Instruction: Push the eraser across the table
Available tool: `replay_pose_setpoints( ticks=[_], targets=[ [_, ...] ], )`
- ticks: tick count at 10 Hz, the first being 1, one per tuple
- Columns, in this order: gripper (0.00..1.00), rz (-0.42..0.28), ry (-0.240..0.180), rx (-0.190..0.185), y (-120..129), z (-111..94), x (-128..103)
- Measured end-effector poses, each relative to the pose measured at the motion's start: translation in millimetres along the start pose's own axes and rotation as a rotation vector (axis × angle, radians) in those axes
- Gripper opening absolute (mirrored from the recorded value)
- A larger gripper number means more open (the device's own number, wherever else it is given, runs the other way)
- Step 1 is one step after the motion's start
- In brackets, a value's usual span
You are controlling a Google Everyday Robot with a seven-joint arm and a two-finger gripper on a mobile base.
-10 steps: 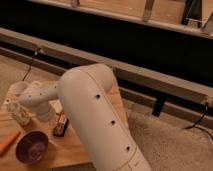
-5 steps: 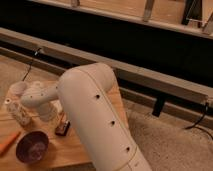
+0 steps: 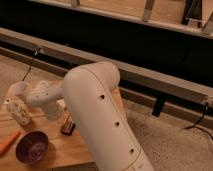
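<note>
Contact between the gripper [image 3: 63, 118] and the eraser [image 3: 68, 128] is what the coming push is judged to turn on. The gripper is seen closed and empty, low over the table [image 3: 75, 152] at the end of the white arm [image 3: 95, 120]. The eraser is found just past its tip, on the camera's side; whether the two touch cannot be told, nor can the eraser's long axis be made out. A purple bowl [image 3: 32, 146] is set farther out from the tip and a patterned bottle [image 3: 18, 112] off to one flank, so either could be struck. The plank top is bounded by speckled floor [image 3: 165, 135] and a dark wall [image 3: 130, 45].
</note>
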Motion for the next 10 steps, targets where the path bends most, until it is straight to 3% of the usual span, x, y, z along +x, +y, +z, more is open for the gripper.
replay_pose_setpoints(
  ticks=[6, 10],
  targets=[
    [0.0, 0.12, 0.022, -0.017, -42.2, 15.1, 27.5],
    [0.0, 0.192, 0.042, 0.011, -80.1, 18.1, 56.4]
  ],
)
